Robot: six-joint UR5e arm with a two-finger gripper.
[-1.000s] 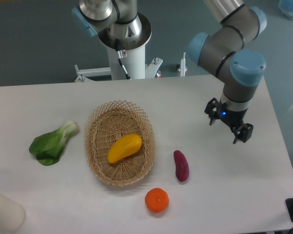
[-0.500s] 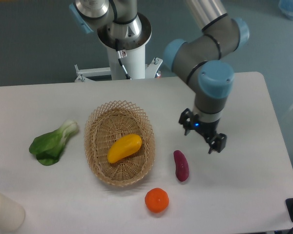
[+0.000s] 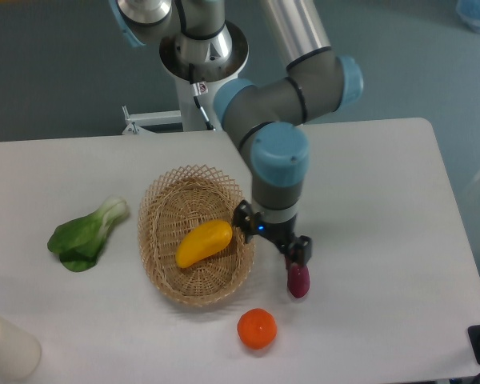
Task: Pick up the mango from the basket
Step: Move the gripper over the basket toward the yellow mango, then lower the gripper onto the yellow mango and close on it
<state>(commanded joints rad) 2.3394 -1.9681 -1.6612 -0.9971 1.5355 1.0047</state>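
The yellow mango lies in the middle of the tan wicker basket on the white table. My gripper hangs open and empty above the basket's right rim, just right of the mango. One finger is over the rim, the other over the purple vegetable.
A dark purple oblong vegetable lies right of the basket, partly hidden by a finger. A round orange fruit sits in front. A green leafy vegetable lies to the left. A white cylinder stands at the front left corner.
My arm has swung left across the table, carrying the open gripper from the right side to the basket's right rim. The objects have not moved.
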